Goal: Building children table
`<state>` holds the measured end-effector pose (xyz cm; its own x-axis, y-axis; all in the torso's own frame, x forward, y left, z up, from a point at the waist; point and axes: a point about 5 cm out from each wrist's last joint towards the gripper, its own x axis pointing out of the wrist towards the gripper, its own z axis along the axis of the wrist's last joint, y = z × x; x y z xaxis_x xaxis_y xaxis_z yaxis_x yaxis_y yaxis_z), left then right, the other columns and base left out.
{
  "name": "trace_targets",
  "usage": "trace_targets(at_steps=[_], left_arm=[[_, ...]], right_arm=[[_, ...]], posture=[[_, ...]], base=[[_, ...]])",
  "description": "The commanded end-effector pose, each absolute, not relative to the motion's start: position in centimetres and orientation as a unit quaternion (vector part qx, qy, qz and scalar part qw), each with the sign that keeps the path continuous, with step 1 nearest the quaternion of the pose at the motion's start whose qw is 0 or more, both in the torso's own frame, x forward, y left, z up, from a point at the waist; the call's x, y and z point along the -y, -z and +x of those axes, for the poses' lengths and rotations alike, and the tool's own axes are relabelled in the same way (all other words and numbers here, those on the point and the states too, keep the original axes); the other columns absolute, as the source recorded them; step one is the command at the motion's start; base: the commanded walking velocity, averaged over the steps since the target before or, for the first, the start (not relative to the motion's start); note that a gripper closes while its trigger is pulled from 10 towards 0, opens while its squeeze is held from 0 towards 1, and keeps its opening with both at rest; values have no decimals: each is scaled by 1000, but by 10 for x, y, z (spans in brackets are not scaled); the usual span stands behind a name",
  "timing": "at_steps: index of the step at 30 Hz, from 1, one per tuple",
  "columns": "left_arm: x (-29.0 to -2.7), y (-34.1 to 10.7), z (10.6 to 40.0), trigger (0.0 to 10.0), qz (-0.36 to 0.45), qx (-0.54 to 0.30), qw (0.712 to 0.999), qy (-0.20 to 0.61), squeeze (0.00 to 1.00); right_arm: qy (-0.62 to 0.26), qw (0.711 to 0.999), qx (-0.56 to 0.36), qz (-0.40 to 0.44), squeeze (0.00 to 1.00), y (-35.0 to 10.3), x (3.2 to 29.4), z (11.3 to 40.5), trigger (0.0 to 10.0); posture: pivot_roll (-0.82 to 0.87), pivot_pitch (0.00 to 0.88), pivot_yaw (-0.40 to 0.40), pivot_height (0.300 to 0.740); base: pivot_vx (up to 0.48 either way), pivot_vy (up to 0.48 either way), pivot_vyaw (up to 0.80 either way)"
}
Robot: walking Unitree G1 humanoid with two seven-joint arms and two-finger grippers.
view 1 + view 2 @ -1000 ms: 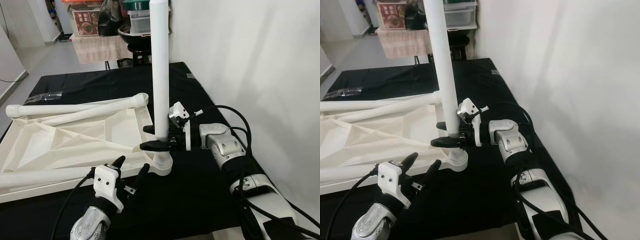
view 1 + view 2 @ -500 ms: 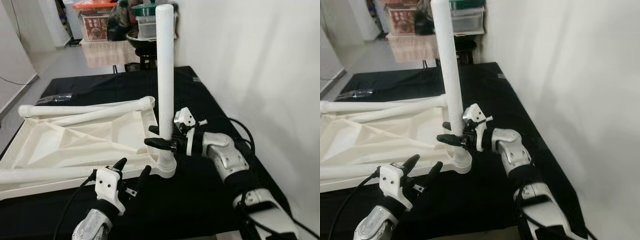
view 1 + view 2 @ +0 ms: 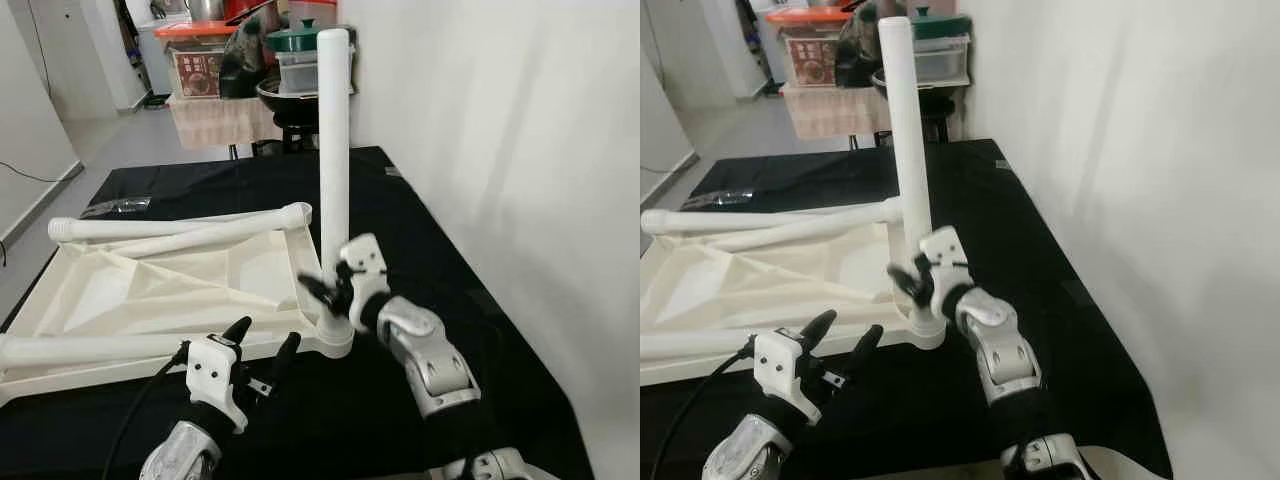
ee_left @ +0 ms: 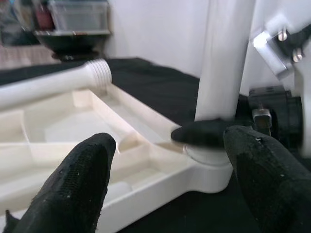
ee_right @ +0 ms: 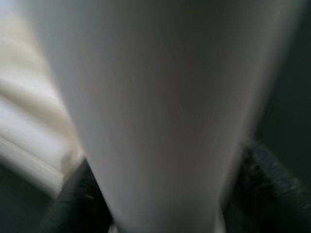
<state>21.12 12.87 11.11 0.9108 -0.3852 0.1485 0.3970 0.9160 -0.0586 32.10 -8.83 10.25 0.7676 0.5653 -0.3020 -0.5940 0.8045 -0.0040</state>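
Nearest, the left gripper (image 3: 262, 350) hovers with fingers spread wide before the tabletop's (image 3: 150, 290) corner socket (image 3: 335, 338); beyond it the right gripper (image 3: 322, 290) clasps the upright leg (image 3: 333, 150) low, its axis vertical.

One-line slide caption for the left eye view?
Right gripper clasps the upright white plastic table leg in the upturned white tabletop's corner socket; open left gripper waits nearby.

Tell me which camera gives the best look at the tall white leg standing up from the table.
The left eye view: the upright leg shows whole, from top to corner socket. The right eye view shows nearly the same. The left wrist view catches its lower part and socket; the right wrist view, a blurred close-up.
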Motion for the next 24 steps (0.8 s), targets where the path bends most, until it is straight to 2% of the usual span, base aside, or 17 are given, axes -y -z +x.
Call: trace_targets(at_steps=[1,2,3,5,6,7,10,11,14,18,19,20,21,22,23,24], left_arm=[[-129,-111,212,10000,-42,66,977,199,0],[-129,-111,212,10000,-42,66,977,199,0],[-129,-110,212,10000,-44,66,977,199,0],[-129,-110,212,10000,-44,66,977,199,0],[-128,-110,213,10000,-47,66,976,200,0],[-128,-109,215,10000,-49,66,976,202,0],[-126,-108,217,10000,-53,64,975,205,0],[-126,-108,217,10000,-53,64,975,205,0],[-122,-106,216,10000,-63,52,969,232,0],[-119,-105,214,10000,-60,44,964,254,0],[-119,-104,214,10000,-60,42,964,256,0],[-119,-104,214,10000,-60,40,964,256,0],[-119,-104,214,10000,-60,40,964,256,0],[-119,-104,214,10000,-60,39,964,256,0],[-119,-104,214,10000,-60,39,964,256,0],[-119,-104,214,10000,-61,39,964,256,0]], right_arm=[[-317,936,-143,-61,1000,-108,88,326,10000],[-317,936,-143,-61,1000,-108,88,326,10000],[-358,926,-101,-61,1000,-126,86,339,10000],[-358,926,-101,-61,1000,-126,86,339,10000],[-390,916,-68,-60,220,-142,85,347,10000],[-447,891,-34,-68,0,-160,84,355,10000],[-541,835,-21,-97,0,-177,84,356,10000],[-541,835,-21,-97,0,-177,84,356,10000],[-584,801,-41,-124,0,-177,81,359,10000],[-596,793,-45,-118,0,-182,77,366,10000],[-600,791,-45,-108,0,-185,76,368,9020],[-602,791,-47,-99,0,-186,76,370,3843],[-602,791,-47,-99,0,-186,76,370,3843],[-603,791,-47,-92,0,-187,76,371,2078],[-603,791,-47,-92,0,-187,76,371,2078],[-600,793,-52,-92,0,-185,80,372,0]], posture=[[36,0,-9,740],[36,0,-9,740],[34,0,-6,740],[34,0,-6,740],[31,0,-5,740],[35,0,-9,740],[38,0,-13,740],[38,0,-13,740],[48,0,-17,740],[60,0,-20,740],[66,0,-18,740],[66,0,-17,740],[66,0,-17,740],[66,0,-17,740],[66,0,-17,740],[68,0,-16,740]], base=[[0,0,0],[0,0,0],[0,0,0],[0,0,0],[0,0,0],[0,0,0],[0,0,0],[0,0,0],[0,0,0],[0,0,0],[0,0,0],[0,0,0],[0,0,0],[0,0,0],[0,0,0],[0,0,0]])
